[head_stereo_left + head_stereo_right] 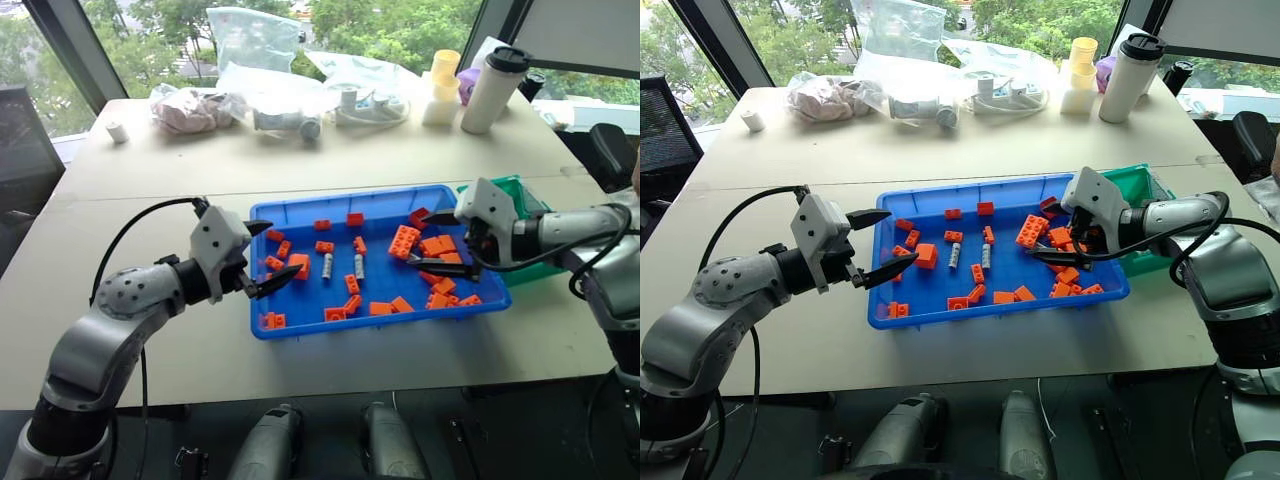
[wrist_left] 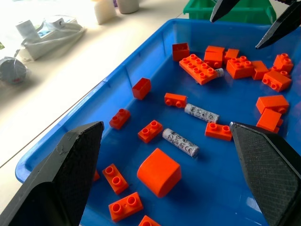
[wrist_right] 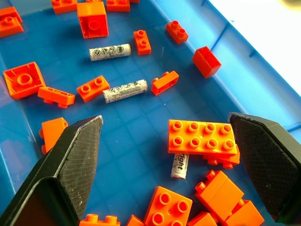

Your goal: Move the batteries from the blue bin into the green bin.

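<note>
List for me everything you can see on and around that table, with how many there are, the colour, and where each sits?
Large shallow blue plastic bin: one, bright blue, at the table's near middle.
Small silver-grey metal batteries: three visible, inside the blue bin; one lies partly under a brick.
Orange toy bricks: many, scattered across the blue bin, thickest at its right end.
Small green plastic bin: one, teal-green, by the blue bin's right end.
Clear plastic bags: several, along the table's far edge.
White tumbler with black lid: one, far right.
Pale yellow cups: a stack, beside the tumbler.
Left end effector: black fingers, open, at the blue bin's left rim.
Right end effector: black fingers, open, over the bricks at the right.
</note>
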Tool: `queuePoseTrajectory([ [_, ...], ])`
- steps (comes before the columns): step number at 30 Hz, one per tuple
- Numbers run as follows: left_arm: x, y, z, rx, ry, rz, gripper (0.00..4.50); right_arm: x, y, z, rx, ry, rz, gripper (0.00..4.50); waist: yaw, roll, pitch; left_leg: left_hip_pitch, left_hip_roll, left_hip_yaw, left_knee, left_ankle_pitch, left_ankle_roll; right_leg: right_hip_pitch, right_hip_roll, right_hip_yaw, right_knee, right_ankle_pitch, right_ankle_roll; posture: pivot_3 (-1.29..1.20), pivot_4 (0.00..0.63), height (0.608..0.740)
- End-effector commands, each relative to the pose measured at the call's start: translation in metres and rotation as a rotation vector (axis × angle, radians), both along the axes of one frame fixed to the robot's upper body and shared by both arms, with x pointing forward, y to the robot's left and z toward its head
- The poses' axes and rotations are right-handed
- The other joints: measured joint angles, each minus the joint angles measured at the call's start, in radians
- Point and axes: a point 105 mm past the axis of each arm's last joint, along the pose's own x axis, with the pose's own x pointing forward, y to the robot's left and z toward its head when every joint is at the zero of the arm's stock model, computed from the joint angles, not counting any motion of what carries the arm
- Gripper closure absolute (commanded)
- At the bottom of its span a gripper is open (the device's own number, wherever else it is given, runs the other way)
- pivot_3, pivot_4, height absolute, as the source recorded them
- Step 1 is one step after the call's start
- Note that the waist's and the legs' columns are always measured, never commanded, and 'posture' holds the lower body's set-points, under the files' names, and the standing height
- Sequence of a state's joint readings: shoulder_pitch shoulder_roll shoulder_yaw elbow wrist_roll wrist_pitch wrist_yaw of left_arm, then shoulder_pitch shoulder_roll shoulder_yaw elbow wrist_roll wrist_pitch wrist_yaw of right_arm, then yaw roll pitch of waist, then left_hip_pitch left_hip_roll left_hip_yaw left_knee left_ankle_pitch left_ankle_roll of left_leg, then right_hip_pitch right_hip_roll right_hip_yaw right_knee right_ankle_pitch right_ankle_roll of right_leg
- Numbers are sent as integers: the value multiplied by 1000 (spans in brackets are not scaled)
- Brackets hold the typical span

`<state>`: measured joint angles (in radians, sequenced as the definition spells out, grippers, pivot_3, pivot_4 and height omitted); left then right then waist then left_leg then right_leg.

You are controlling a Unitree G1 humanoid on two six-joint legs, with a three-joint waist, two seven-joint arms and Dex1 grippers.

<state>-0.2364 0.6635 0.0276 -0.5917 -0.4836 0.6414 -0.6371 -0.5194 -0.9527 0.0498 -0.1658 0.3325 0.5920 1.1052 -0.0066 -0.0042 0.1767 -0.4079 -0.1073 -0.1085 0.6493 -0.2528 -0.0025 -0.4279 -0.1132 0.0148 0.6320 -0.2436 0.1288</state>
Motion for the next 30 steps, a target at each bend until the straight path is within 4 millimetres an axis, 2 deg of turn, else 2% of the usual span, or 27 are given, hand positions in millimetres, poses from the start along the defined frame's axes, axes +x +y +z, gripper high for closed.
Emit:
queuePoseTrajectory([
  [1,-2,-1,12,-18,-58,-5,0,1,-5,16,-6,-58,-6,85,0,0,0,0,0,0,0,0,0,0,0,0,0,0,0,0,150,740],
  [7,-1,-2,12,-16,-47,-20,0,1,-6,16,-2,-50,-12,85,0,0,0,0,0,0,0,0,0,0,0,0,0,0,0,0,150,740],
  [10,4,-5,25,-47,-77,-48,0,-1,-7,29,1,-70,8,85,2,0,0,0,0,0,0,0,0,0,0,0,0,0,0,0,150,740],
  [11,7,-10,38,-59,-96,-60,0,0,-11,41,1,-80,11,85,2,0,0,0,0,0,0,0,0,0,0,0,0,0,0,0,150,740],
  [13,8,-12,43,-69,-133,-119,0,-4,-2,41,12,-74,84,85,4,0,0,0,0,0,1,0,0,0,0,0,0,0,0,0,150,740],
  [16,12,-18,54,-18,-187,-175,0,4,-7,38,-67,-67,102,85,4,0,0,0,0,0,0,1,-1,1,0,-1,0,0,0,0,150,740],
  [19,17,-20,58,-17,-188,-175,0,17,-8,41,-59,-68,100,85,-1,0,0,0,0,0,1,1,-2,1,0,-1,0,0,0,0,150,740],
  [22,18,-21,58,-28,-176,-180,0,27,2,44,-21,-61,121,85,-8,0,0,0,0,0,0,1,-2,0,1,-1,0,0,0,0,150,740],
  [24,18,-18,53,-14,-168,-174,0,30,18,41,-2,-47,162,85,-11,0,0,0,1,0,-1,1,-2,-1,1,0,0,0,0,0,150,740],
  [27,18,-15,49,-5,-159,-159,0,36,34,33,3,-34,196,85,-8,0,0,0,1,0,-1,2,-3,-1,1,0,0,0,0,0,150,740],
  [30,17,-7,42,11,-140,-122,0,38,59,23,39,-10,232,85,-6,0,0,0,1,0,0,2,-3,-1,1,0,0,0,0,0,150,740],
])
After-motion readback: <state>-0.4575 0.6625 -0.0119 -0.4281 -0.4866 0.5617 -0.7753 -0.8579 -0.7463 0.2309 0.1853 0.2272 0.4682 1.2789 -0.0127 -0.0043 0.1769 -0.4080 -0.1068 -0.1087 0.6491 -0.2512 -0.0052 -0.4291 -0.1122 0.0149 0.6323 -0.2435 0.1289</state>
